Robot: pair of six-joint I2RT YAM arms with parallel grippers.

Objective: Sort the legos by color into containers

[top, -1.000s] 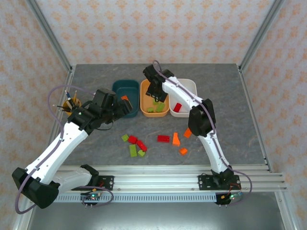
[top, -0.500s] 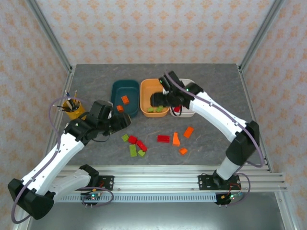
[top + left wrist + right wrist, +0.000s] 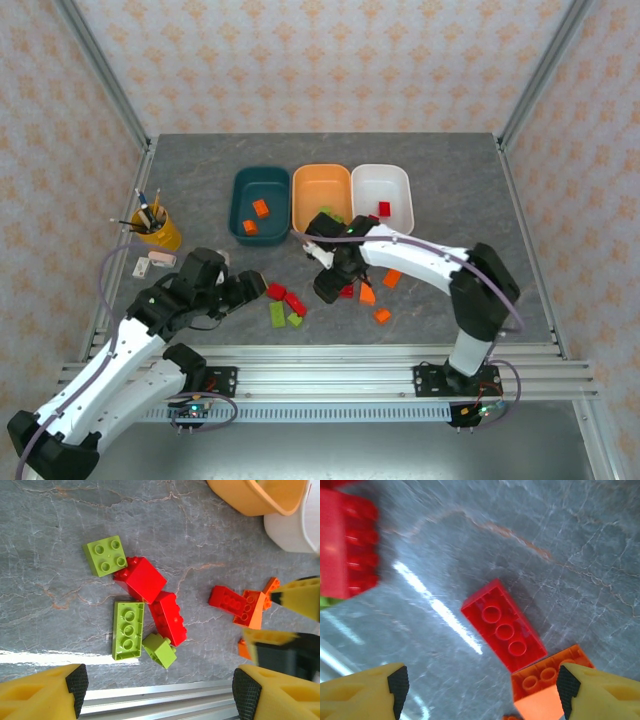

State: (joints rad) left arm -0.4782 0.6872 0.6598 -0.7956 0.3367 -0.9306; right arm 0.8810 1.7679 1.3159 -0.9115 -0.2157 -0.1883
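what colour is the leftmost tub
The tub is dark teal, clearest in the top external view.

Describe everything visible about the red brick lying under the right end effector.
The red brick is a glossy plastic oblong with three round hollow tubes showing on top. It lies flat, studs down, on the grey marbled table. One end sits against an orange brick. The open right end effector above does not touch it.

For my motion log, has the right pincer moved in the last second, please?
Yes. The right pincer left the orange tub toward the near edge, over a red brick.
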